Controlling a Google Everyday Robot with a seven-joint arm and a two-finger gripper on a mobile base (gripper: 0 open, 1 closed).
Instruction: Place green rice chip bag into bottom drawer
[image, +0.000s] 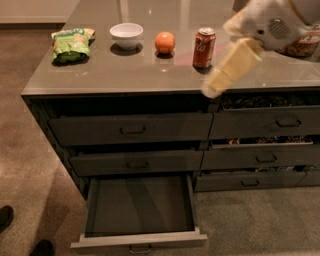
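The bottom drawer (140, 239) stands pulled out at 6 o'clock, a shallow, flat-floored dark grey tray; above it two wide drawers (132, 129) sit shut, each with one small metal handle; the cream, blocky gripper (220, 80) hangs at 2 o'clock by the glossy grey counter's (125, 75) front edge, and whether it is open or grips anything cannot be told; beyond stand one red can (204, 47), one round orange (164, 42) and one white bowl (126, 35); the crinkly green rice chip bag (71, 45) lies on the counter at 10 o'clock.

Dim — glare on counter (150, 70), tool (212, 88) upper-right
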